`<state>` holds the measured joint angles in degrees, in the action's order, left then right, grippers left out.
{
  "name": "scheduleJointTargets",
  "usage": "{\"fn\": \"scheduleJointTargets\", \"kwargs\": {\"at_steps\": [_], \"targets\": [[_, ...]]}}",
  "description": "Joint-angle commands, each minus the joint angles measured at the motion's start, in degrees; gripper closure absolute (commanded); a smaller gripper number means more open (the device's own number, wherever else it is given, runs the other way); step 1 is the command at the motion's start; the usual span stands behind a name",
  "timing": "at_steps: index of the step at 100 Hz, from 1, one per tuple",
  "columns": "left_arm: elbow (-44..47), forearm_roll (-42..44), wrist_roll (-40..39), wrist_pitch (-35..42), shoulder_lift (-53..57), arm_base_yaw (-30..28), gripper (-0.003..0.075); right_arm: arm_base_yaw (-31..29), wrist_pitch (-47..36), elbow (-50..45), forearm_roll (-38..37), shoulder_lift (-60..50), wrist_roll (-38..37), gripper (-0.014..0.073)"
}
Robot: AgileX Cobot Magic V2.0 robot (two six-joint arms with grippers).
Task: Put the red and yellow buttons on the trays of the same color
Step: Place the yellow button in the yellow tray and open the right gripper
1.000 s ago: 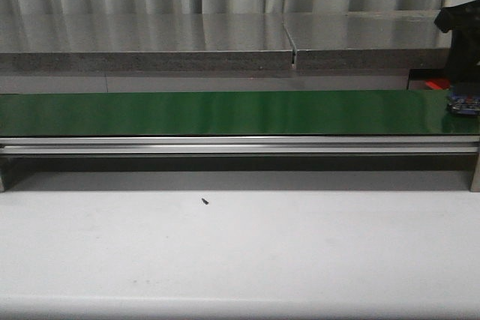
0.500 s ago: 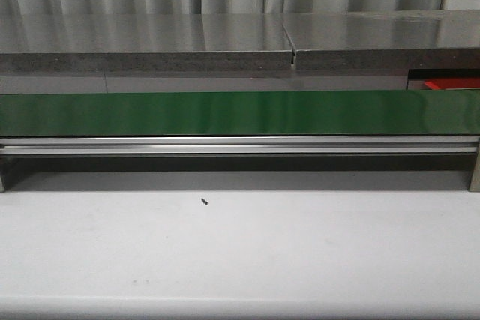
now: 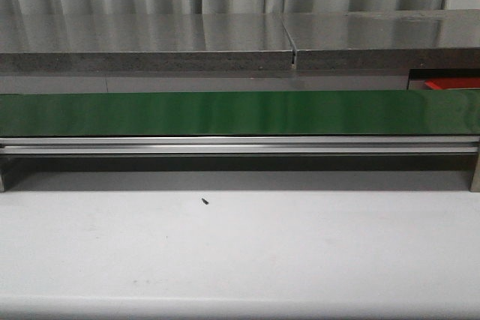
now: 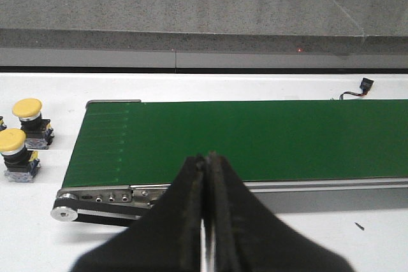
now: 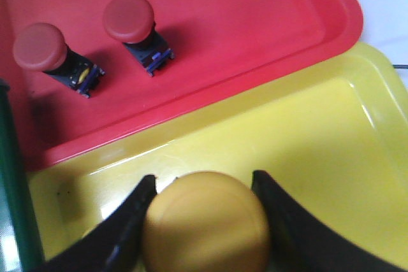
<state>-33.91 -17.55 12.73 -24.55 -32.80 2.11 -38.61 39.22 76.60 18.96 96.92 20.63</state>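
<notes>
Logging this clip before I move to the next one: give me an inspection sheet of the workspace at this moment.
Surface: white table, with a green belt running across it; nothing lies on the belt.
Job's things: two red buttons lie in the red tray; a yellow tray sits beside it; a yellow button is over the yellow tray; two more yellow buttons wait off the belt's end.
Clutter: small black speck on the table.
Grippers: left tool shut and empty, above the belt's near edge; right tool shut on the yellow button.
Cables: short lead with a black plug beyond the belt.
Surroundings: grey counter, curtain behind.
</notes>
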Motion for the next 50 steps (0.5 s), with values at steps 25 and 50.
{"fn": "scheduleJointTargets", "kwargs": {"at_steps": [25,50], "targets": [[-1.6,-0.9,-0.1,4.1,-0.1,0.6,0.0739,2.2,-6.7,1.3,1.3,6.2,1.3,0.048],[-1.6,-0.9,-0.1,4.1,-0.1,0.6,0.0739,3.5,-7.4,1.3,1.3,9.5,1.9,0.048]]}}
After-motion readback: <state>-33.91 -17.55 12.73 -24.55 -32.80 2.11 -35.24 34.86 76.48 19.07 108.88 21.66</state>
